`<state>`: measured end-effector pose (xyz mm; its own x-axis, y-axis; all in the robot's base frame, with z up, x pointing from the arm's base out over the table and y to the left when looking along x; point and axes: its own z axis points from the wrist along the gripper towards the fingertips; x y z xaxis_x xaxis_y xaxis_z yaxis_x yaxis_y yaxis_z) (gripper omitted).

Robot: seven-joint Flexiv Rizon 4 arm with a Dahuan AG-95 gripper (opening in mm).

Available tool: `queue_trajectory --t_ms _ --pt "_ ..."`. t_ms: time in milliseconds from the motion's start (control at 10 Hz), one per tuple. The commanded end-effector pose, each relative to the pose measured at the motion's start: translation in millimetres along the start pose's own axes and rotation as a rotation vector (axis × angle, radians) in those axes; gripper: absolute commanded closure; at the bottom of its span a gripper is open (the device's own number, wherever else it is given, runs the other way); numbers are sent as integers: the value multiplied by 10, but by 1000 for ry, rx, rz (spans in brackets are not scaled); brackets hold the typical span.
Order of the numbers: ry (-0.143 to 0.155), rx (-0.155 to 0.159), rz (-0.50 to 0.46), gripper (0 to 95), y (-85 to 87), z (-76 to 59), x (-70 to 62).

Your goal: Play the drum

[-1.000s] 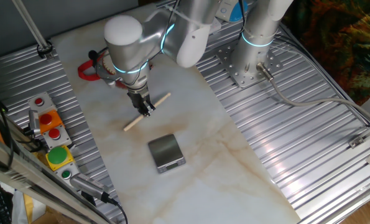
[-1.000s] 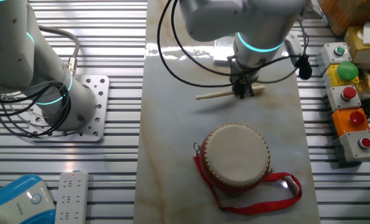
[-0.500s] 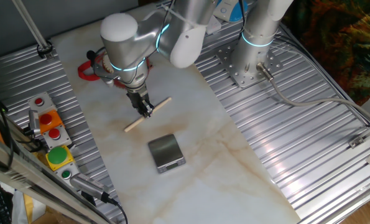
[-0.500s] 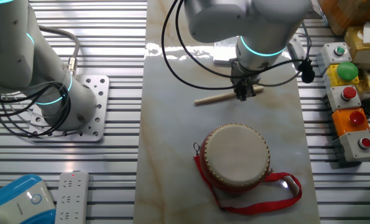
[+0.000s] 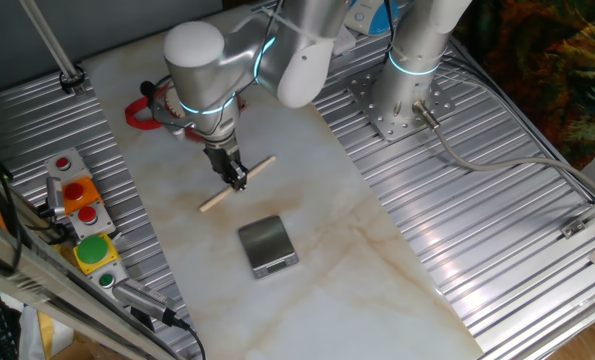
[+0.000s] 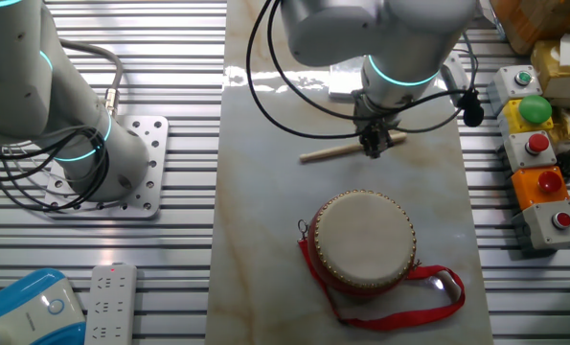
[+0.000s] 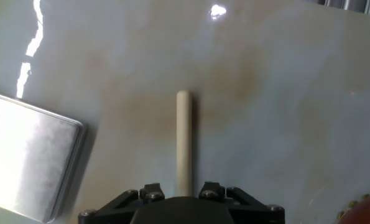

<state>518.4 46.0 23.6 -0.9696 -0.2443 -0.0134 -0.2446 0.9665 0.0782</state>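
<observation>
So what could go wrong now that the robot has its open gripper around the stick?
The gripper is partly open around the wooden stick, not yet gripping it, so the stick could twist or slip when it hits. The drum sits apart from the stick, loose on the table, and a hard hit might push it. A wide swing could also knock the metal block.

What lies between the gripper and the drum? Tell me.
Only bare marble tabletop separates the gripper, partly open around the drumstick, from the drum, seen in the other fixed view.

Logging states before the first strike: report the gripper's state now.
Gripper: partly open around the pale wooden drumstick, partway along its length, with the stick lying on the marble tabletop.
</observation>
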Motion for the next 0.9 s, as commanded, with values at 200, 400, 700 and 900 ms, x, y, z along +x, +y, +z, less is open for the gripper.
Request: queue_trajectory --t_ms 200,400,700,900 --pt "-2 10 6 760 4 -11 4" --pt "1 14 15 760 1 -21 3" --pt "18 25 -7 760 -157 -116 -25" --pt "28 45 -8 760 -271 -221 -28"
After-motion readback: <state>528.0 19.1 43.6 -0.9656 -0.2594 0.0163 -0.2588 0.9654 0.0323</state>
